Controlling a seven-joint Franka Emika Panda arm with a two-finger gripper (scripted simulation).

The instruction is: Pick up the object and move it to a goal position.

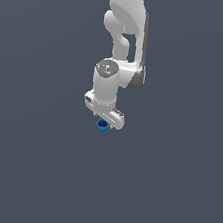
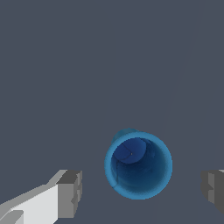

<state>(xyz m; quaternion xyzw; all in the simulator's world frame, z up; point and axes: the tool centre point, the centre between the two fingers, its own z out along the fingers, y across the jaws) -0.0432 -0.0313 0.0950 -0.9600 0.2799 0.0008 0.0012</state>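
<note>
The jaws of my gripper [image 2: 141, 192] are wide apart, and I see the little blue cup [image 2: 138, 165] sitting between them, not touched.

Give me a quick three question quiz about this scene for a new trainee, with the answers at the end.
1. True or false: the claw is shut on the blue cup.
2. Multiple choice: in the wrist view, the cup sits A) outside both fingers, B) in the gap between them, C) out of sight.
3. Fill in: looking straight into the cup, its hollow centre looks ____ than its rim.

Key: 1 false, the fingers stand apart with gaps on both sides of the cup. 2 B. 3 darker.
</note>
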